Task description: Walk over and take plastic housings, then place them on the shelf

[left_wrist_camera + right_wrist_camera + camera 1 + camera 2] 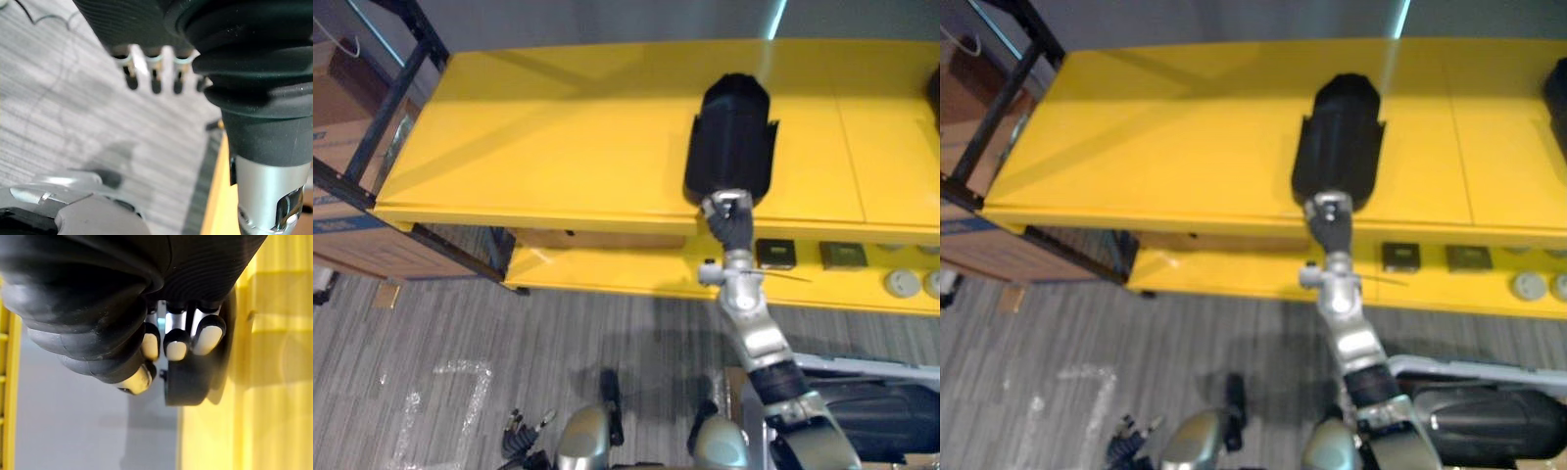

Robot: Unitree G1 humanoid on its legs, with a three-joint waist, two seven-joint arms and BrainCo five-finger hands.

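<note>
A black ribbed plastic housing [729,142] lies on the top yellow shelf [558,127], its long side running away from me. My right hand [728,217] is at the shelf's front edge, right against the housing's near end. In the right wrist view its fingers [176,345] are curled with their pale pads showing and nothing between them and the thumb. The housing [188,382] sits just past the fingertips. My left hand [521,437] hangs low by my side over the floor, fingers [155,78] relaxed and empty.
A lower yellow shelf [607,274] carries small dark square parts [774,253] and round grey discs [902,283]. Another black item [1557,93] sits at the top shelf's right end. A black metal rack [382,127] and cardboard boxes [352,235] stand left. A light grey bin [1489,421] is at lower right.
</note>
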